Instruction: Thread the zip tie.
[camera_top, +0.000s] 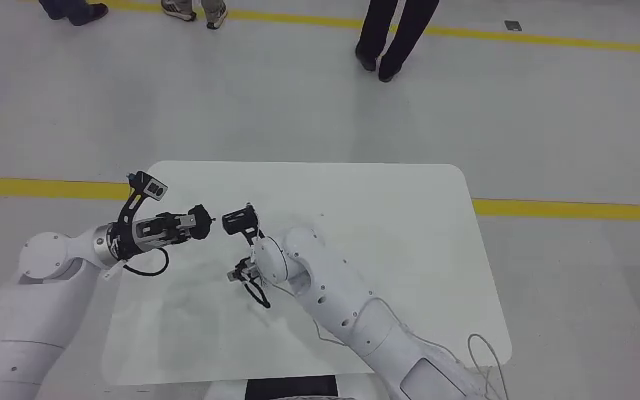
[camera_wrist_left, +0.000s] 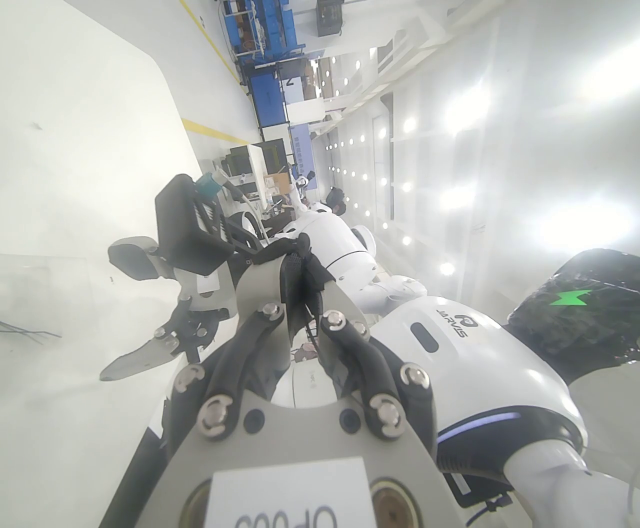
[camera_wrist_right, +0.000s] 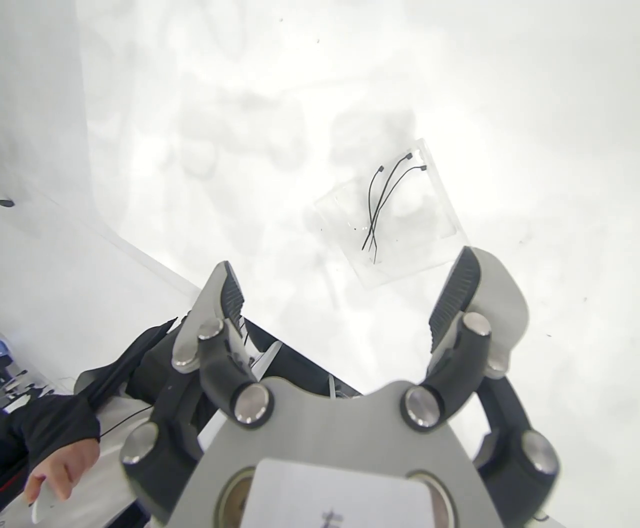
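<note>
The three black zip ties (camera_wrist_right: 374, 220) lie flat on a clear sheet (camera_wrist_right: 425, 240) on the white table (camera_wrist_right: 525, 125), apart from both grippers. Their square heads (camera_wrist_right: 409, 156) fan out separately, while the straps cross and bunch toward the tapered tails (camera_wrist_right: 374, 259). The right gripper (camera_wrist_right: 347, 265) hangs above the table with its jaws spread wide and nothing between them, the sheet ahead of it. The left gripper (camera_wrist_left: 300, 265) is held off the table facing the right one, its fingers pressed together; whether a tie sits between the pads cannot be made out. Judged by its form, each tie is very light, thin and springy: it bends easily along its length, resists twisting only a little, and has a smooth surface that can slip between ribbed pads. It is not fragile, but a strap lying flush on a smooth sheet offers little edge to catch, and the sheet itself may slide under contact. The recommended pick point is on a strap just behind a head, where the ties lie apart, rather than at the crossing, where one pinch may lift two or three. For threading, one gripper should hold close behind the head to fix the slot, and the other should hold close to the tail tip, since a long free end is likely to droop and miss the opening.
</note>
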